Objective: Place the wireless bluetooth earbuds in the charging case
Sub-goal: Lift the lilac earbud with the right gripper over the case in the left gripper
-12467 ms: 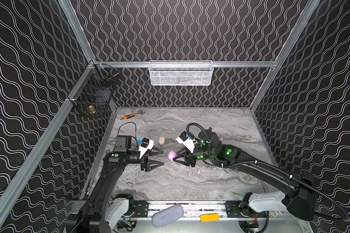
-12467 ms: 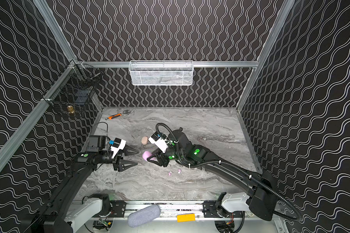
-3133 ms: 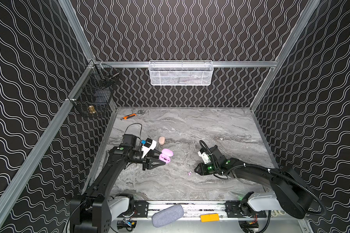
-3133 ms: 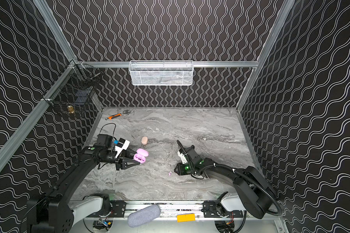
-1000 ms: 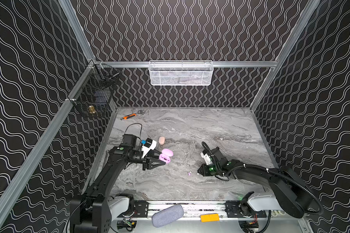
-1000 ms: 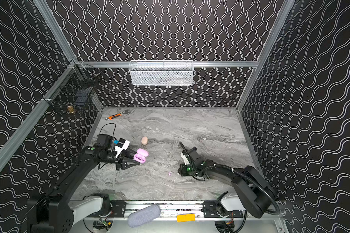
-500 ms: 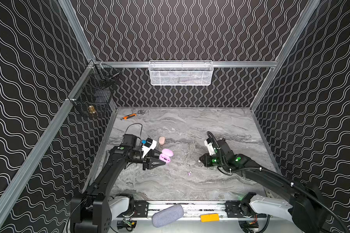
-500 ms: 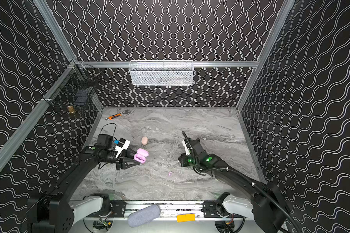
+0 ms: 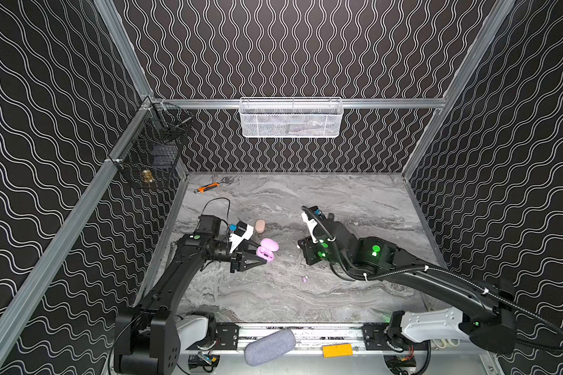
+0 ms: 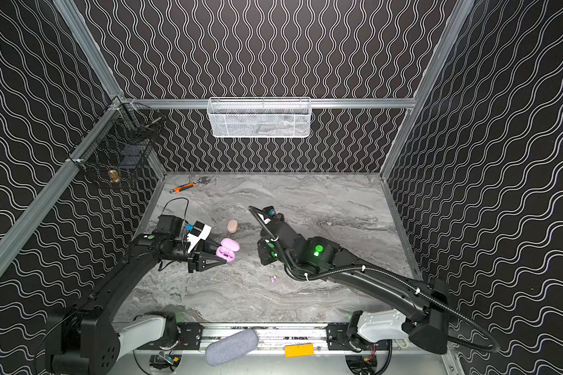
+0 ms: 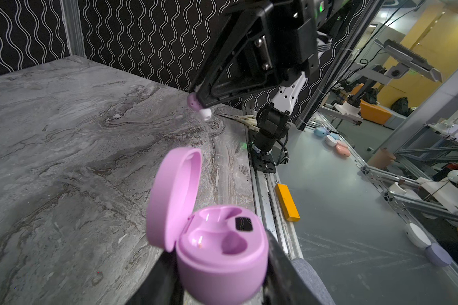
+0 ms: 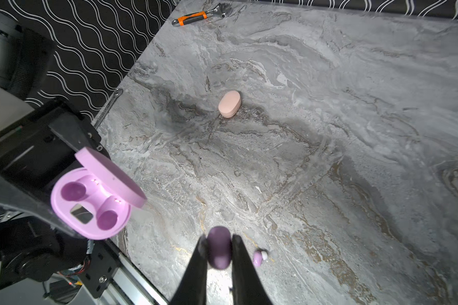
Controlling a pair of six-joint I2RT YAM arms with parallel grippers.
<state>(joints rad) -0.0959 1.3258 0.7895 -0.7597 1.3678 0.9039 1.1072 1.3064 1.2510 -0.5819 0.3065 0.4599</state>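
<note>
Two black robot arms are working over a grey marble-patterned tabletop (image 9: 355, 201) inside a booth with dark, wavy-lined walls.

The left gripper (image 9: 261, 257) is clamping a lilac-pink charging case (image 11: 222, 258) between its two black fingers, squeezing the lower half from both sides. The case's lid is standing hinged open, and the right wrist view is showing its two round sockets unfilled, with a small shiny square panel between them. The case is raised well above the tabletop.

The right gripper (image 12: 219, 241) is pinching a lilac-pink earbud (image 11: 196, 104) at its very fingertips, jaws closed tight on it. It is hovering above the table, pointing down, just beside the open case but not touching it. In the left wrist view the bud's white tip is sticking out below the fingers.

A second lilac-pink earbud (image 9: 304, 279) is lying loose on the tabletop, near the front and between the two arms, apart from both grippers.

A closed peach-pink case (image 9: 260, 225) is resting on the table just behind the left gripper. An orange-handled adjustable wrench (image 9: 210, 187) is lying near the back left corner. A white mesh basket (image 9: 290, 118) is hanging on the rear wall and a black wire basket (image 9: 153, 152) on the left wall.
</note>
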